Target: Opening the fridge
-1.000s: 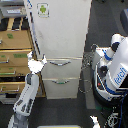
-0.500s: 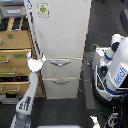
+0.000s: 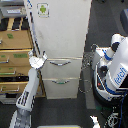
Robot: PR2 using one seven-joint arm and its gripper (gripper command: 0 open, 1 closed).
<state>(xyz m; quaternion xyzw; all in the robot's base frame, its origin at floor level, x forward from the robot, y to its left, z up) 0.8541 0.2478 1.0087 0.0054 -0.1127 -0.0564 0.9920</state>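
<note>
Centrally in the exterior view stands the fridge, a tall white appliance whose long axis runs straight up and down, its front turned toward the camera and slightly toward the view's right. Its large upper door carries a small green-and-white sticker near the top left corner, and below the door sit two drawers, each with a curved silver handle: the upper handle and the lower handle.

The hand is at the fridge's left edge, level with the seam between the upper door and the top drawer, so the fridge lies just to the hand's right and rises well above it. The pale fingers spread apart in a forked shape, so the hand looks open; whether a fingertip touches the door edge cannot be told at this resolution. The arm slopes down from the hand toward the near left and is cut off by the bottom edge.

Whether the upper door is ajar is hard to judge; a thin dark line shows along its left side. The fridge top runs out of frame.

Left of the fridge, partly hidden behind the arm, is a tan wooden drawer cabinet. On the right stands a white robot with blue lettering, cut off by the right edge.
</note>
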